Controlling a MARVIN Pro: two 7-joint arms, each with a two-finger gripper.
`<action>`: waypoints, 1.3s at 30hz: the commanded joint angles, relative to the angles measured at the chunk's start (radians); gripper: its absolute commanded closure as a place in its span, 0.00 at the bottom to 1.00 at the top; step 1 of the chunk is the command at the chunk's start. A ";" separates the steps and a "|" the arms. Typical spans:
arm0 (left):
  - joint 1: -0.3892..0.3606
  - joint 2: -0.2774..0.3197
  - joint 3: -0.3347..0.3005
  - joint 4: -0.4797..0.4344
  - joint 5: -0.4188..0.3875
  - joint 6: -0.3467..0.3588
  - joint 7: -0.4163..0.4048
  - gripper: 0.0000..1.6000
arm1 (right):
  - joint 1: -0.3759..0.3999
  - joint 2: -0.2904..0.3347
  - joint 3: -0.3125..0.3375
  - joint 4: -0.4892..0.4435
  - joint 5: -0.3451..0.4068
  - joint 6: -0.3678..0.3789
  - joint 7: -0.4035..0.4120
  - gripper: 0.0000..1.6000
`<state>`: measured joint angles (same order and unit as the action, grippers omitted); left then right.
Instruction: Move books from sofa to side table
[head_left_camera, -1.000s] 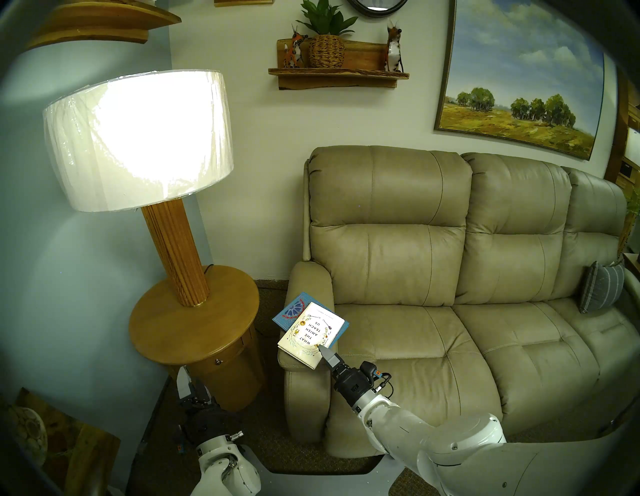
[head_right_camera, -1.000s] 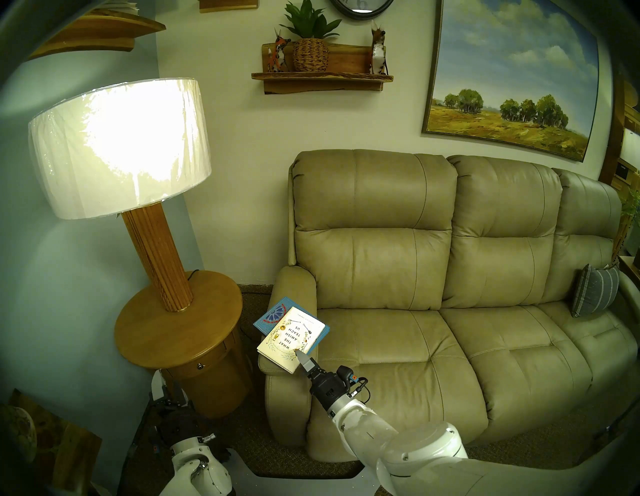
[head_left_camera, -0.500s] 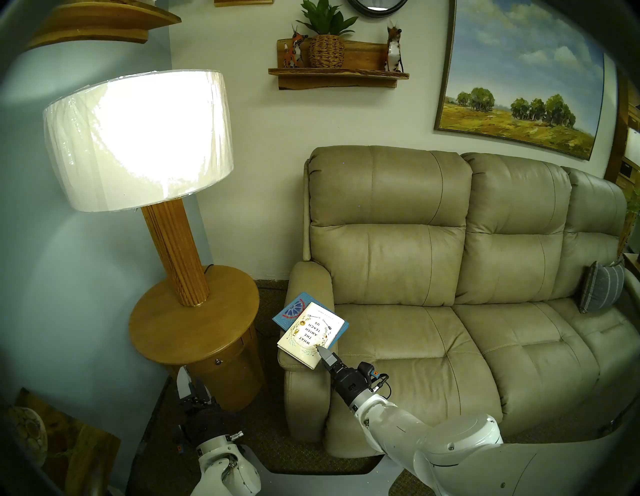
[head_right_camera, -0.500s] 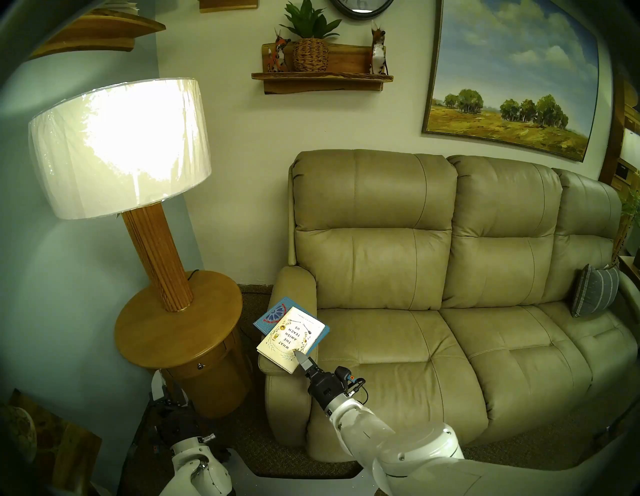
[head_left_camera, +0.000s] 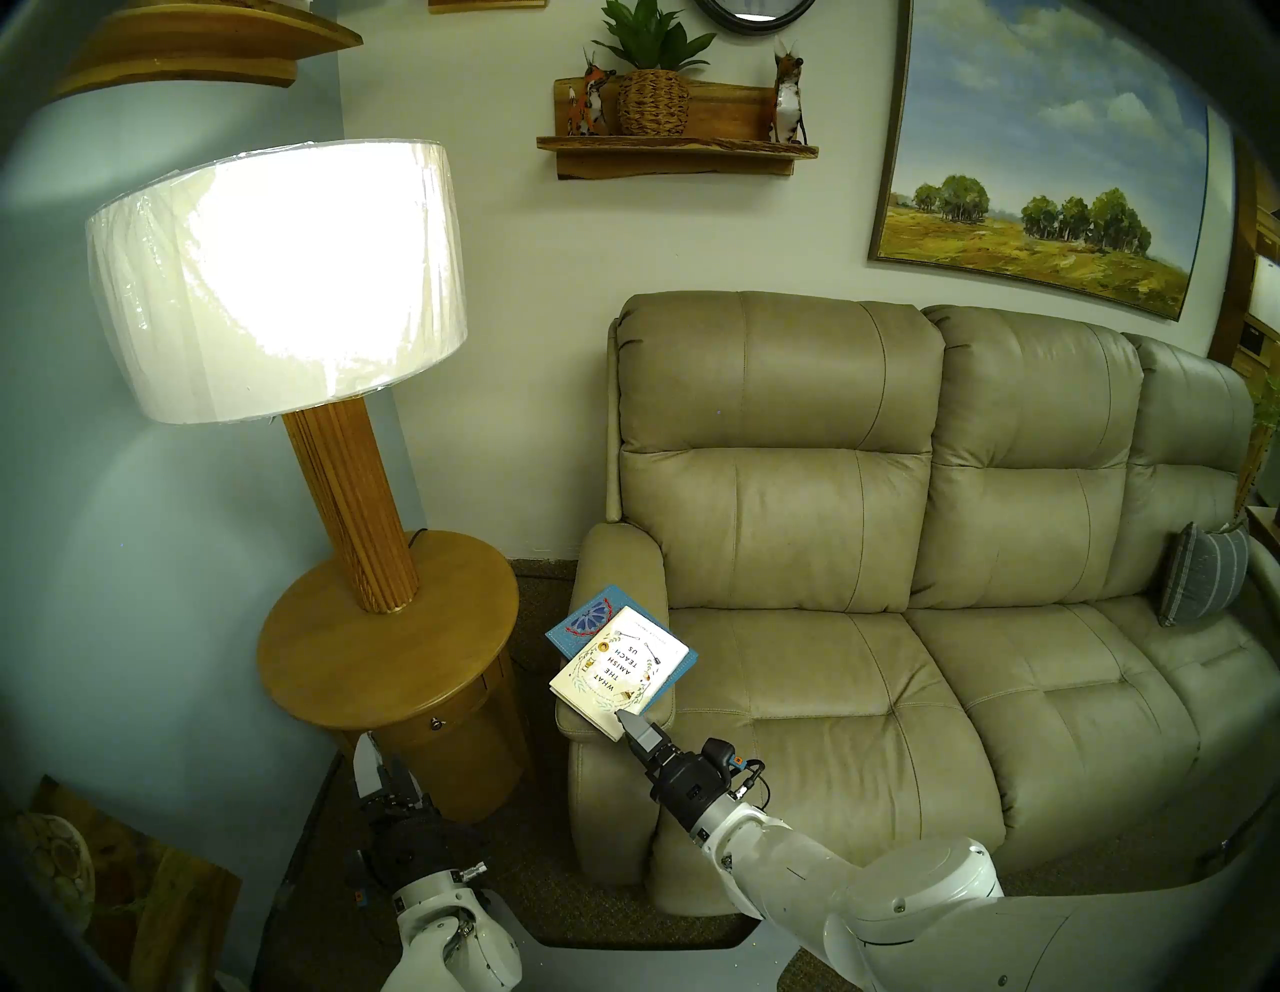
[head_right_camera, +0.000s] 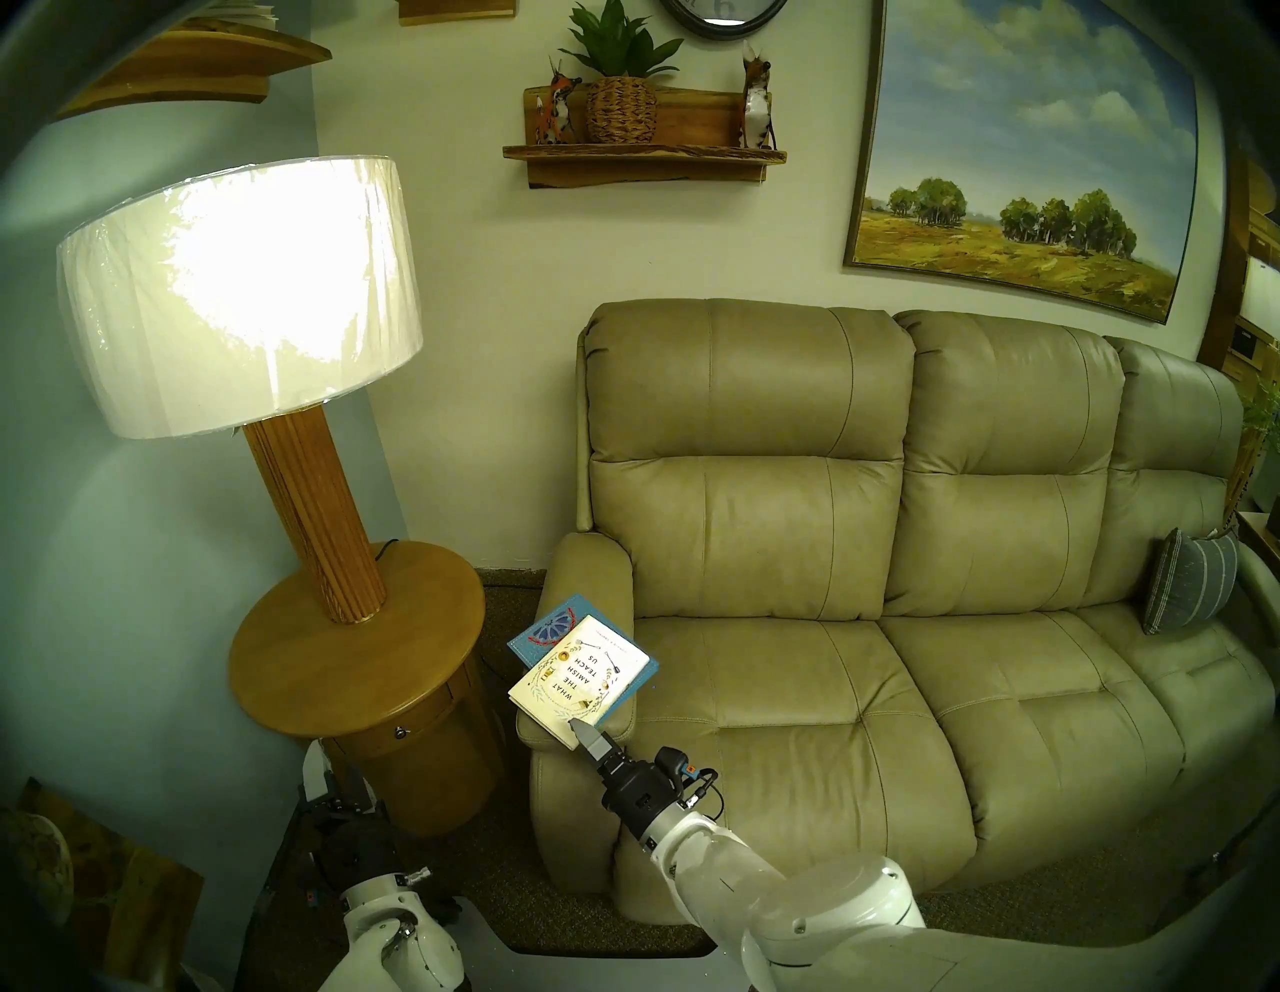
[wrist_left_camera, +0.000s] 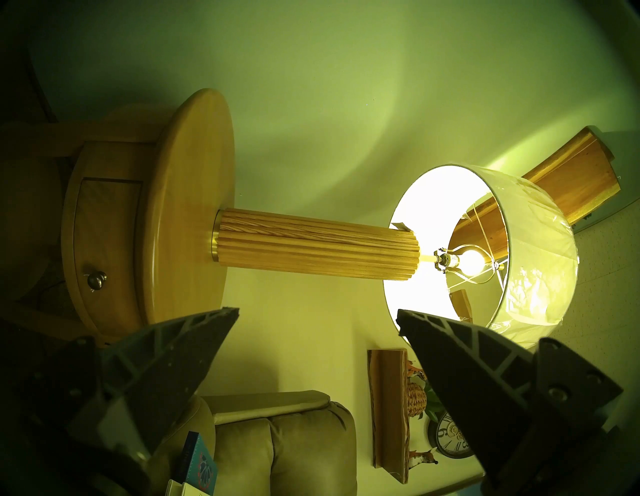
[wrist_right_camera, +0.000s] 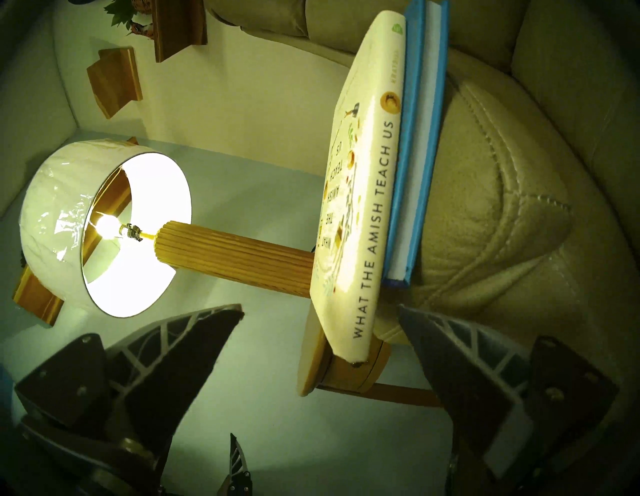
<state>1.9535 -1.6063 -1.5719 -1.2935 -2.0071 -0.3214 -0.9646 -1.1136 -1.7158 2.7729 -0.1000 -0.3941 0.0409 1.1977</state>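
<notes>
Two books lie stacked on the left armrest (head_left_camera: 609, 755) of the tan sofa (head_left_camera: 866, 526). The cream book (head_left_camera: 620, 668) rests on the blue book (head_left_camera: 589, 616). My right gripper (head_left_camera: 627, 720) is open at the cream book's near corner. In the right wrist view that corner and spine (wrist_right_camera: 367, 214) sit between the spread fingers, and the blue book (wrist_right_camera: 415, 166) lies under it against the leather. The round wooden side table (head_left_camera: 388, 644) stands left of the armrest. My left gripper (wrist_left_camera: 317, 315) is open and empty, low in front of the table's drawer side.
A lit lamp (head_left_camera: 277, 277) with a thick wooden column (head_left_camera: 360, 506) stands on the back half of the table top. A striped cushion (head_left_camera: 1202, 575) leans at the sofa's far right. A wall shelf (head_left_camera: 675, 149) with ornaments hangs above.
My right gripper has slid left and nearer along the cream book's near edge. The cream book has turned slightly, its near-left corner now further out over the armrest. The left arm is still.
</notes>
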 joint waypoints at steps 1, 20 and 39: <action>0.000 0.003 0.002 -0.012 -0.002 -0.002 -0.007 0.00 | 0.022 -0.026 0.004 0.000 0.005 -0.010 0.004 0.00; -0.001 0.002 0.001 -0.011 -0.001 -0.001 -0.007 0.00 | 0.086 -0.071 0.053 0.000 0.028 0.026 -0.141 0.25; -0.001 0.002 0.000 -0.010 0.000 0.000 -0.006 0.00 | 0.111 -0.038 0.006 -0.005 0.004 -0.036 0.087 1.00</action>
<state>1.9535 -1.6062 -1.5722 -1.2931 -2.0068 -0.3214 -0.9641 -1.0568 -1.7408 2.7859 -0.1090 -0.3938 0.0163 1.1737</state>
